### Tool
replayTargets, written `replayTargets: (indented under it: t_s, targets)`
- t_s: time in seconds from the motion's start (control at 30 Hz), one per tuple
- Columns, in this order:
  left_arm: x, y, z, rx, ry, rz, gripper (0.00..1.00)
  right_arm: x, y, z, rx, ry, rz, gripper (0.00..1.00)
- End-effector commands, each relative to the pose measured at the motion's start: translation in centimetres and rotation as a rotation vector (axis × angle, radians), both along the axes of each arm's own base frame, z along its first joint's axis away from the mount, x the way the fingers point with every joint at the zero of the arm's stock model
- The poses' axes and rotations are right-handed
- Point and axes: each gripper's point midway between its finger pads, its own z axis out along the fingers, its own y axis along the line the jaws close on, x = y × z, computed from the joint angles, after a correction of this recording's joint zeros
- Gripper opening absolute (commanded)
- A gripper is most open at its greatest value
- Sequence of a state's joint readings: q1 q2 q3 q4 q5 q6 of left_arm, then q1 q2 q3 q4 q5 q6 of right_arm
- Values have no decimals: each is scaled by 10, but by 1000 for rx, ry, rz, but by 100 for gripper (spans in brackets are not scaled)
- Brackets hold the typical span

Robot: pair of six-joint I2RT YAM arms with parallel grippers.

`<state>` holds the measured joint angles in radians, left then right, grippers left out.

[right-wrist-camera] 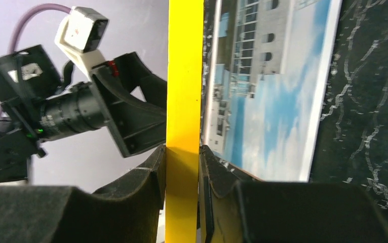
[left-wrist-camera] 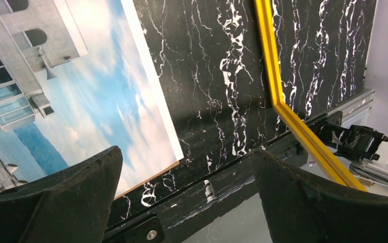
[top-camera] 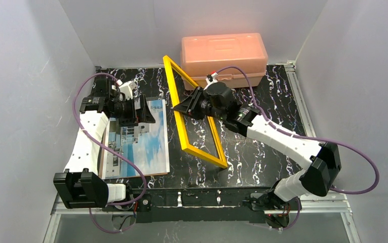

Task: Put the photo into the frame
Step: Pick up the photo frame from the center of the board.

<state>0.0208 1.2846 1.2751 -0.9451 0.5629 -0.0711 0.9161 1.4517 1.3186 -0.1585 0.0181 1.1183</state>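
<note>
Clamping the frame, right pincer shows its grip wrist-side and from above; left pincer gapes.

the space is enclosed by plain pale grey walls: a left wall, a back wall and a right wall. between them a black tabletop veined with white is laid, edged by a silver metal rail. everything is lit softly and evenly.

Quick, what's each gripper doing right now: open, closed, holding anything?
Left gripper: open, holding nothing, above the photo.
Right gripper: closed on the yellow edge of the frame.
</note>
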Motion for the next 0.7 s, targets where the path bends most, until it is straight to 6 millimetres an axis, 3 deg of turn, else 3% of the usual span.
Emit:
replayTargets:
  t_s: [0.0, 0.53, 0.67]
  targets:
    - [8, -19, 14, -54, -38, -24, 98, -14, 2, 101, 337, -85, 76, 1]
    - [12, -57, -43, -102, 88, -43, 98, -34, -6, 210, 642, -205, 169, 1]
    - [20, -70, -47, -151, 72, -30, 99, -37, -9, 233, 727, -217, 180, 1]
